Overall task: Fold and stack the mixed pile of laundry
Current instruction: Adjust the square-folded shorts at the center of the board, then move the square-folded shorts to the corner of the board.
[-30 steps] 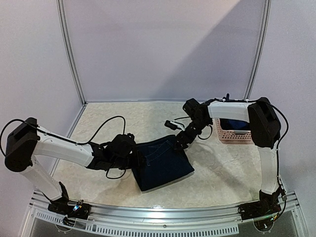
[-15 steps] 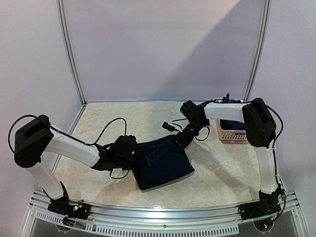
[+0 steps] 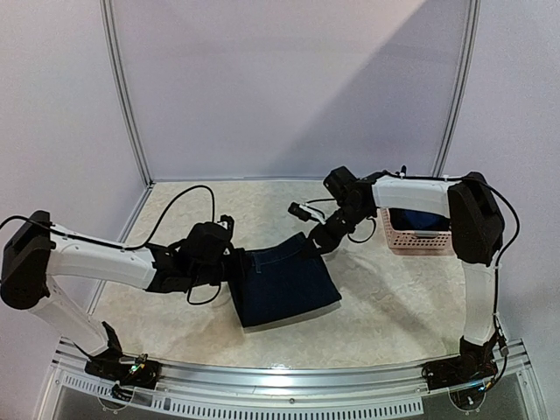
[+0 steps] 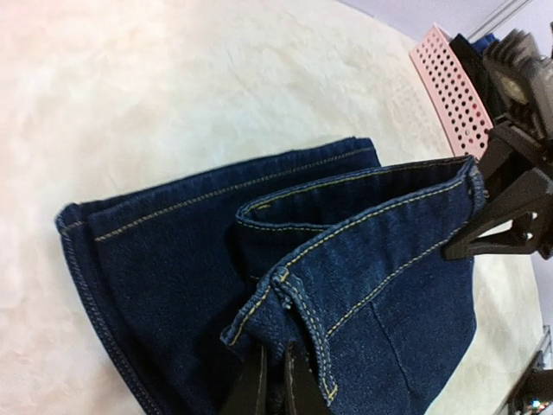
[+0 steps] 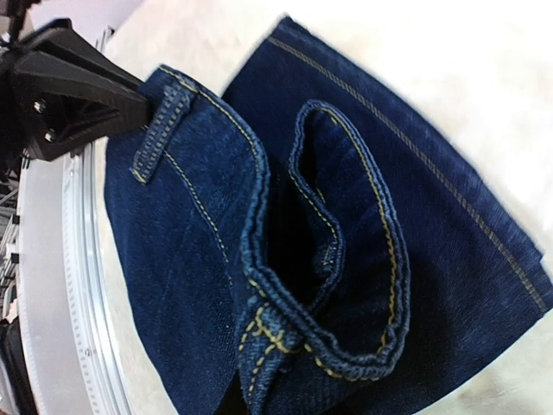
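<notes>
A dark navy denim piece point(image 3: 285, 284) lies folded on the table in front of the arms, with yellow stitching along its seams. My left gripper point(image 3: 234, 262) is shut on the waistband's left corner point(image 4: 281, 298); its fingers point(image 4: 255, 385) are pressed together with the cloth between them. My right gripper point(image 3: 316, 239) pinches the opposite corner of the same band point(image 4: 471, 177). That top layer hangs raised between the two, above the lower fold point(image 4: 147, 233). In the right wrist view the denim point(image 5: 346, 216) mostly hides the right gripper's fingers. More dark garments point(image 3: 416, 219) sit in the basket.
A small pink perforated basket point(image 3: 395, 238) stands at the right, just behind the right arm, also seen in the left wrist view point(image 4: 445, 82). The metal front rail point(image 3: 289, 385) runs along the near table edge. Side posts and walls enclose the table.
Both grippers have closed on the denim's waistband corners. The left gripper has shifted upward, and the band's edge now stands lifted off the lower fold.
</notes>
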Controlling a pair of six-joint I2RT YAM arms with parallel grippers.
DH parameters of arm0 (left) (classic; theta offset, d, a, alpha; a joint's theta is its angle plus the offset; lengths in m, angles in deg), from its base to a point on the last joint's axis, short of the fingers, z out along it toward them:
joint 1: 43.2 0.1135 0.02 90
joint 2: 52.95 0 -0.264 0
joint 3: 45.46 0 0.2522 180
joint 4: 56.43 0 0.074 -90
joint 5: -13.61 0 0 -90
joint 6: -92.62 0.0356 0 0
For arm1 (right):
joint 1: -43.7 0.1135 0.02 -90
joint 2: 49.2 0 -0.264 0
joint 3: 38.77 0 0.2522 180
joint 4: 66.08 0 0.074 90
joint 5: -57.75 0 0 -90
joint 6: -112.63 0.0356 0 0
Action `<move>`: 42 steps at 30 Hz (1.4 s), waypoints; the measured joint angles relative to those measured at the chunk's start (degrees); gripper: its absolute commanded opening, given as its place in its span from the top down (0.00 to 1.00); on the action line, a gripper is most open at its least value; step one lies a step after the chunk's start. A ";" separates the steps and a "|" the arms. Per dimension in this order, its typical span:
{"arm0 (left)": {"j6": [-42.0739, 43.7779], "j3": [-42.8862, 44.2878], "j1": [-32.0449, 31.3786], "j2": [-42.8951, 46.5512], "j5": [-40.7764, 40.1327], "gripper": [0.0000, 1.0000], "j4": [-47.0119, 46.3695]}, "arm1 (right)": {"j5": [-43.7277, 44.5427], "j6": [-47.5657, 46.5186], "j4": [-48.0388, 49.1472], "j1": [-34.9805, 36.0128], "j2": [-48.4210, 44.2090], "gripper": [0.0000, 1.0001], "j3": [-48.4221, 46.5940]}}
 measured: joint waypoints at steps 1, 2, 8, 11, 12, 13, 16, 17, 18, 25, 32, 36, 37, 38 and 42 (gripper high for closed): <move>0.92 0.52 0.09 0.26 -0.81 1.00 0.76 | 0.02 0.42 0.79 -0.11 -0.52 1.00 -0.02; 1.79 1.07 0.26 0.31 -1.38 1.00 1.46 | 0.02 0.85 1.60 -0.20 -0.83 1.00 -0.04; 7.19 6.27 4.39 -2.89 -5.70 0.96 2.75 | 1.86 4.50 7.63 -1.03 0.42 0.73 -3.06; 8.87 11.23 8.96 -10.78 -6.16 0.74 2.29 | 4.55 7.50 9.29 -1.68 6.73 0.56 -12.17; 9.25 13.22 10.45 -13.90 -5.97 0.69 2.99 | 5.33 7.98 9.35 -2.03 10.05 0.53 -16.85; 9.49 15.06 11.52 -16.57 -5.79 0.66 4.11 | 6.05 8.55 9.81 -2.38 12.74 0.51 -20.24; 10.21 17.22 12.81 -19.45 -6.62 0.58 7.04 | 8.15 9.79 10.84 -3.56 15.76 0.46 -20.68; 10.36 17.22 12.55 -19.02 -7.21 0.57 7.96 | 8.70 10.12 10.86 -3.82 15.52 0.46 -19.28; 10.36 17.22 12.07 -18.08 -7.85 0.56 8.81 | 9.42 10.14 11.17 -4.11 14.69 0.45 -16.76; 8.31 14.80 10.32 -6.27 -9.64 0.44 11.69 | 10.14 10.05 13.22 -3.91 -1.46 0.45 0.48; 3.23 8.72 10.32 -0.26 -0.94 0.31 15.63 | 4.72 6.64 15.56 -1.01 -14.03 0.46 7.41; -0.07 5.66 10.40 -0.33 5.73 0.25 16.31 | 2.62 5.18 15.34 -0.46 -11.17 0.46 8.94; -1.20 4.48 10.51 -0.37 7.26 0.25 15.87 | 2.32 4.96 15.19 -0.46 -9.97 0.46 8.96; -2.08 3.41 10.64 -0.50 8.46 0.25 15.19 | 2.05 4.81 15.10 -0.44 -8.98 0.47 8.96; -5.29 -0.59 11.02 -2.16 12.57 0.25 12.28 | 1.20 4.33 14.62 -0.09 -5.11 0.47 8.96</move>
